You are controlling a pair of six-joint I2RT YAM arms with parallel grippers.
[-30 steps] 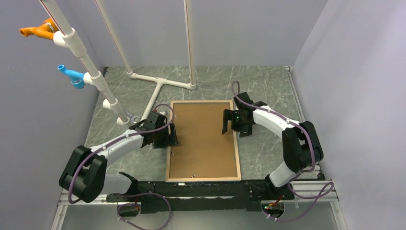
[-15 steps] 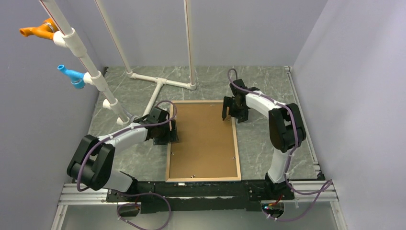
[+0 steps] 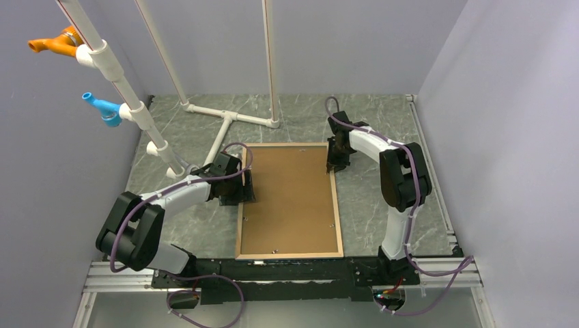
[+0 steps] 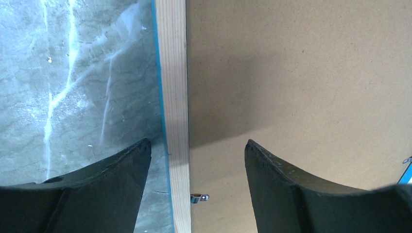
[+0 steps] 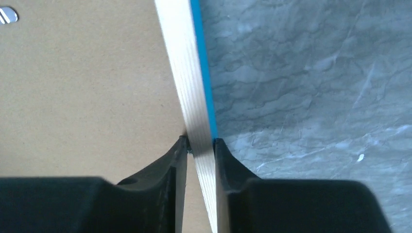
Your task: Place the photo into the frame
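Observation:
The frame (image 3: 337,220) lies flat on the table with its light-wood face up and a blue edge showing. A brown backing board (image 3: 290,198) fills it. The photo is hidden. My left gripper (image 3: 247,188) is open and straddles the frame's left rail (image 4: 176,97): one finger is over the table, the other over the backing board (image 4: 291,73). My right gripper (image 3: 332,158) is shut on the frame's right rail (image 5: 187,73) near the far corner. In the right wrist view both fingertips (image 5: 182,145) pinch the wood.
A small metal clip (image 4: 199,197) sticks out from the left rail over the board. A white PVC pipe stand (image 3: 229,123) lies just beyond the frame's far left corner. An orange fitting (image 3: 54,42) and a blue fitting (image 3: 99,108) hang on a slanted pole at left.
My right gripper has moved along the frame's right rail toward the far corner and shut on it. The left gripper shifted slightly along the left rail and stays open.

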